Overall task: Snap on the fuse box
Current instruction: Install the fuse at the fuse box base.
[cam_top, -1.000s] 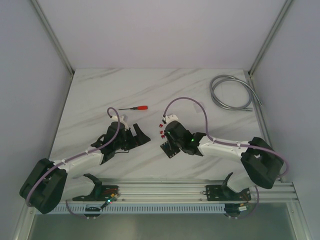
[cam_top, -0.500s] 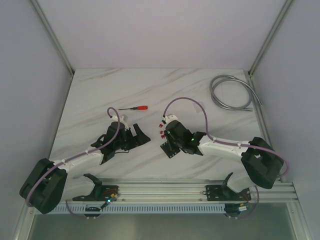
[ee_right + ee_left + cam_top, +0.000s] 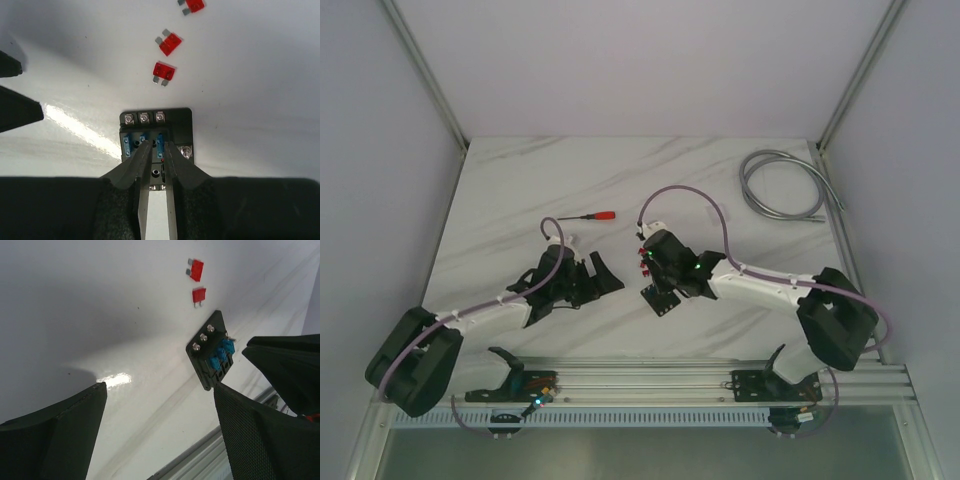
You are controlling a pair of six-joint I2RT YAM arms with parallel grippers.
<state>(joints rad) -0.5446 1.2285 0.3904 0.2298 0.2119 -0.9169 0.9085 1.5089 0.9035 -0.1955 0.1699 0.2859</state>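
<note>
The fuse box (image 3: pixel 658 296) is a small black square plate lying flat on the white table between the two arms. Its face (image 3: pixel 177 120) shows three screws and a row of blue fuses. My right gripper (image 3: pixel 157 145) hangs right over it, jaws a narrow gap apart. A blue fuse (image 3: pixel 160 141) shows in that gap, and whether the pads touch it is unclear. In the top view the right gripper (image 3: pixel 657 283) covers the box's far part. My left gripper (image 3: pixel 595 275) is wide open and empty to the left; the box (image 3: pixel 212 357) sits beyond its right finger (image 3: pixel 260 430).
Loose red fuses (image 3: pixel 164 72) lie just beyond the box, also seen in the left wrist view (image 3: pixel 196 270). A red-handled screwdriver (image 3: pixel 588 216) lies farther back. A coiled grey cable (image 3: pixel 782 185) rests at the back right. A metal rail (image 3: pixel 650 385) runs along the near edge.
My right arm has shifted a little to the left and away, its gripper still over the fuse box. The left gripper has crept slightly toward the near edge. The box has not moved.
</note>
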